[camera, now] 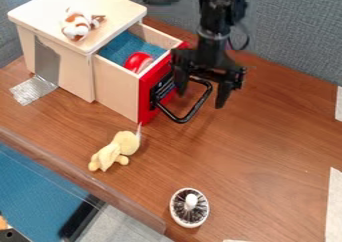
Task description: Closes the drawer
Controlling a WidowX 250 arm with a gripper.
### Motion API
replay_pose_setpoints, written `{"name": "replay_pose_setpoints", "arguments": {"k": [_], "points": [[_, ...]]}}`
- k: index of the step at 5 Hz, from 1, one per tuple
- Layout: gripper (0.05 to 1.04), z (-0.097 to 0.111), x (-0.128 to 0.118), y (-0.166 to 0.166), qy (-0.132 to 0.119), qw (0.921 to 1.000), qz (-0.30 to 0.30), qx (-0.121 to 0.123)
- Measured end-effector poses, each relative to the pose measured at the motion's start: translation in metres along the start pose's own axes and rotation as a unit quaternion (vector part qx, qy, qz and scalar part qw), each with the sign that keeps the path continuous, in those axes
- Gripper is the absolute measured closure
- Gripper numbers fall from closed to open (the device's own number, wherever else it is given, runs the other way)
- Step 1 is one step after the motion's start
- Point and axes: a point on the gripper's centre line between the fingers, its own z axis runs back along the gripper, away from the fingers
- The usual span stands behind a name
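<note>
While our gripper (200,98) hangs jaws wide beside handle (195,107), drawer (117,88) juts from cabinet (71,71) toward four o'clock. We want square, steady push on red front (148,100) toward ten o'clock, no snagging handle, easing off at flush.

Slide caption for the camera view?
Open claw at the black handle of a pulled-out, red-fronted drawer, red object inside.

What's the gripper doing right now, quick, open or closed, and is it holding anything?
Gripper: open, fingers spread apart by the black handle, not clamped on it.
</note>
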Motion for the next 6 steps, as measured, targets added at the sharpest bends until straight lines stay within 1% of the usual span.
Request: {"name": "replay_pose_setpoints", "arguments": {"k": [1,2,3,4,5,6], "points": [[0.083,-0.019,-0.002,0.001,0.020,0.9996,-0.009,0.015],[0.133,-0.028,-0.008,-0.007,0.029,0.9986,-0.033,0.030],[0.419,-0.028,-0.009,-0.011,0.024,0.9976,-0.050,0.041],[0.721,-0.028,-0.008,-0.009,0.021,0.9975,-0.050,0.046],[0.914,-0.030,-0.008,-0.005,0.020,0.9969,-0.057,0.051],[0.948,-0.031,-0.005,0.012,0.012,0.9966,-0.047,0.066]]}}
